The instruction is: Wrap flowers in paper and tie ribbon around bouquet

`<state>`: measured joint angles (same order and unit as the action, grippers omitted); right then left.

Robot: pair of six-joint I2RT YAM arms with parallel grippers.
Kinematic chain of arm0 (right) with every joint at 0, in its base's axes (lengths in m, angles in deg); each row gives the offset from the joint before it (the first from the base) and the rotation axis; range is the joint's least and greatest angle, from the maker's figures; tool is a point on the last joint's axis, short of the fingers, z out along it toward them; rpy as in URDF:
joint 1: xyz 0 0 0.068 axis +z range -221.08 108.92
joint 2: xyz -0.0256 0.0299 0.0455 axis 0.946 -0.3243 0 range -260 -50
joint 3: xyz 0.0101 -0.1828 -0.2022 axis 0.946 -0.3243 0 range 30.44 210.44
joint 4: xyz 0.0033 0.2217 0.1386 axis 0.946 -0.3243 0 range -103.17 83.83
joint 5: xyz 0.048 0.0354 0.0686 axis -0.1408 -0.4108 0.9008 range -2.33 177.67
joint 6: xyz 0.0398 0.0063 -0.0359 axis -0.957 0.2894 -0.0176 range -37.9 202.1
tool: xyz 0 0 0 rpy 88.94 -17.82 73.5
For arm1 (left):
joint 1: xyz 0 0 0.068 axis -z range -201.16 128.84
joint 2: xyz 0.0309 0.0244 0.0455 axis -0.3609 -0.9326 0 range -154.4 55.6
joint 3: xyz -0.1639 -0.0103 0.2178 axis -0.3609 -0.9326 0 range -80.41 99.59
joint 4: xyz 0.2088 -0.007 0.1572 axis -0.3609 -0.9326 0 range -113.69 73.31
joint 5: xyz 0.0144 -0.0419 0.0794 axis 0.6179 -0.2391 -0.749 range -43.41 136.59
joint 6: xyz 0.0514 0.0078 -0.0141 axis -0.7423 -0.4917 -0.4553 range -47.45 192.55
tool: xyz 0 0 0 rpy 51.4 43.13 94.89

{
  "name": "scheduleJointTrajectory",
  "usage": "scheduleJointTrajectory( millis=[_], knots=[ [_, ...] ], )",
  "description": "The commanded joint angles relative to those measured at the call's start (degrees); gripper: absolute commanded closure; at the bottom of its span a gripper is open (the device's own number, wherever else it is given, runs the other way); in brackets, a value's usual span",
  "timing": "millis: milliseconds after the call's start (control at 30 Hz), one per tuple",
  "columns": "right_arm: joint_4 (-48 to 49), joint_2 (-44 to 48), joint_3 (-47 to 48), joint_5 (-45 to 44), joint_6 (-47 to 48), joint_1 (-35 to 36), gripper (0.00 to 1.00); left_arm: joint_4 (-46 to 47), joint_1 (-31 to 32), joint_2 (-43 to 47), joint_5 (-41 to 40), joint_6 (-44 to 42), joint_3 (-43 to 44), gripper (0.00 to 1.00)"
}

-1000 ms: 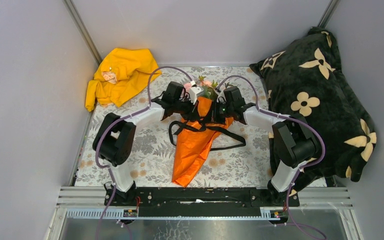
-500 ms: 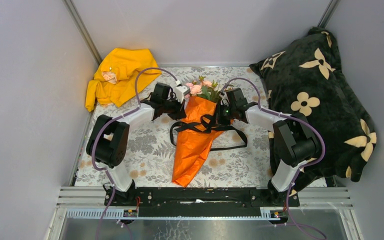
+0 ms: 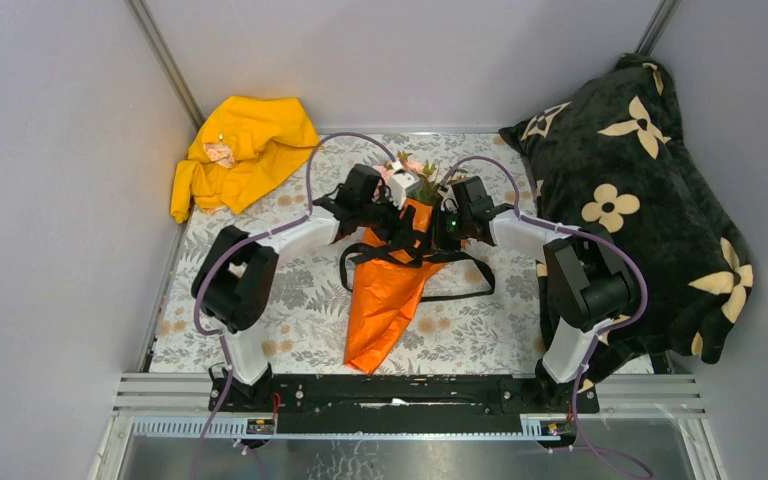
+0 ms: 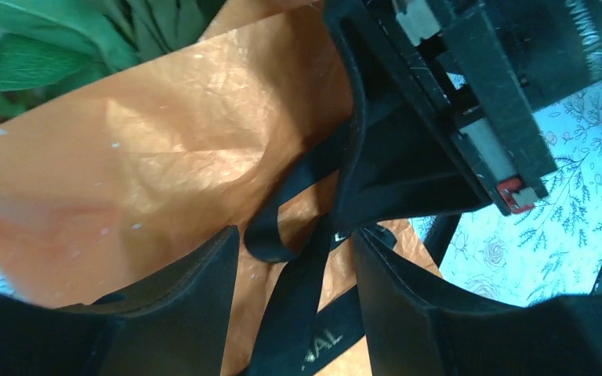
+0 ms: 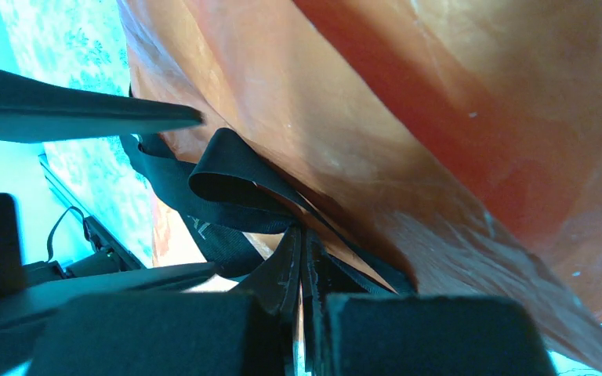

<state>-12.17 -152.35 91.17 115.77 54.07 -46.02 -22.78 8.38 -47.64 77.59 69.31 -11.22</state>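
Note:
The bouquet lies on the table, an orange paper (image 3: 385, 300) cone with its tip toward me and pink flowers (image 3: 412, 170) with green leaves (image 4: 31, 47) at the far end. A black ribbon (image 3: 415, 257) crosses the cone's upper part, its loops trailing to both sides. My left gripper (image 3: 398, 228) stands open over the cone; in the left wrist view its fingers (image 4: 180, 298) straddle a ribbon strand (image 4: 298, 313) with gold lettering, without pinching it. My right gripper (image 3: 440, 235) is shut on the ribbon (image 5: 227, 176) right against the paper (image 5: 439, 117).
A yellow garment (image 3: 240, 150) lies at the back left corner. A large black pillow (image 3: 640, 190) with cream flower shapes fills the right side. The patterned tablecloth (image 3: 300, 300) shows either side of the cone. Grey walls close in the table.
My left gripper swung left away from the bouquet, then came back over the cone and opened. The right gripper stayed shut on the ribbon in place.

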Motion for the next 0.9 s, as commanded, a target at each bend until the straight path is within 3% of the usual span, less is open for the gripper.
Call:
scheduleJointTrajectory(
  millis=[0, 100, 167, 300, 867],
  knots=[
    [0.0, 0.4, 1.6, 1.0, 0.9, 0.0, 1.00, 2.7, 0.6, -3.9, -4.4, 1.1, 2.9, 0.40],
    [0.0, 0.6, 1.7, 0.9, 0.9, 0.0, 1.00, 1.3, 1.0, -5.9, -5.7, 0.1, 4.3, 0.44],
    [0.0, 0.7, 1.7, 1.0, 1.0, 0.0, 1.00, 0.1, 1.4, -7.0, -6.9, -0.6, 5.0, 0.55],
    [0.0, 1.2, 2.1, 1.5, 1.1, 0.0, 1.00, -1.7, 1.2, -6.5, -8.1, -1.6, 4.9, 1.00],
    [0.7, -2.4, 5.6, 4.9, -0.3, -5.2, 1.00, -3.2, -8.9, 5.5, -10.8, -6.5, -10.3, 1.00]
  ],
)
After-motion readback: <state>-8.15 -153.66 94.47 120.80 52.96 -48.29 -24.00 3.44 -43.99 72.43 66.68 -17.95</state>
